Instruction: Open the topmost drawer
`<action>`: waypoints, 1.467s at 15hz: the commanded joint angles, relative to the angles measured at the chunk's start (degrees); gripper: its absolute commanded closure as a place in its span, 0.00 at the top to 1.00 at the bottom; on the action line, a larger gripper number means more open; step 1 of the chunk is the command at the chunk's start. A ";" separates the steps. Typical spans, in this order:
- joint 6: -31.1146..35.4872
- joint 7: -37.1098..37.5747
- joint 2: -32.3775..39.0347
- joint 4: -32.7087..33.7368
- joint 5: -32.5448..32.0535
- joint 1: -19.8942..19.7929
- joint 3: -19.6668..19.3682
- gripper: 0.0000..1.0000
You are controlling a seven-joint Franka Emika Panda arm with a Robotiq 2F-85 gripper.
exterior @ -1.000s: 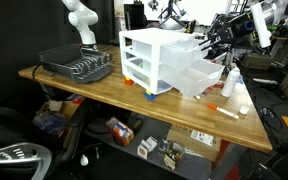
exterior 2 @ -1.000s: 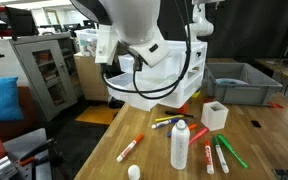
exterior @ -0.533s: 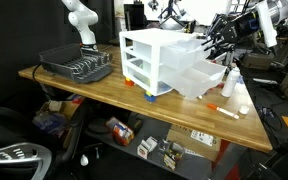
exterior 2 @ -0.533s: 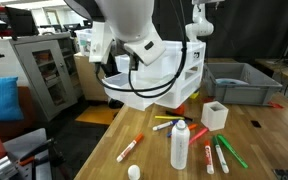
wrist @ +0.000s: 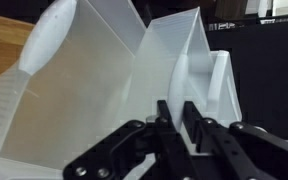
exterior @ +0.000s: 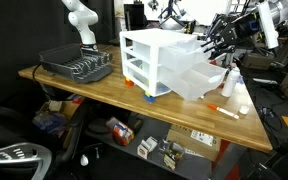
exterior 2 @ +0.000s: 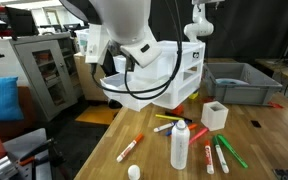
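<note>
The white-framed drawer unit (exterior: 144,58) stands on the wooden table; it also shows in an exterior view (exterior 2: 191,62). The topmost drawer (exterior: 187,45) is translucent white and pulled partly out toward my gripper (exterior: 213,45). In the wrist view my gripper (wrist: 176,118) is shut on the thin front lip of the topmost drawer (wrist: 189,60). A lower drawer (exterior: 197,80) sticks out further below it and shows in the wrist view (wrist: 74,90). In an exterior view my arm hides part of the pulled-out drawers (exterior 2: 144,92).
A dark dish rack (exterior: 79,66) sits beside the unit. A grey bin (exterior 2: 234,82), a white cup (exterior 2: 215,115), a white bottle (exterior 2: 180,146) and several markers (exterior 2: 130,148) lie on the table. A second white arm (exterior: 81,22) stands behind.
My arm has shifted slightly away from the unit, and the drawer has slid out a little further with it.
</note>
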 commanded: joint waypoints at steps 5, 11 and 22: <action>-4.63 2.34 -1.90 -3.18 0.01 -2.20 0.98 0.05; -5.73 3.29 -2.52 -4.17 -0.17 -2.67 0.94 0.05; -6.69 4.86 -4.78 -7.01 -0.90 -3.80 0.64 0.05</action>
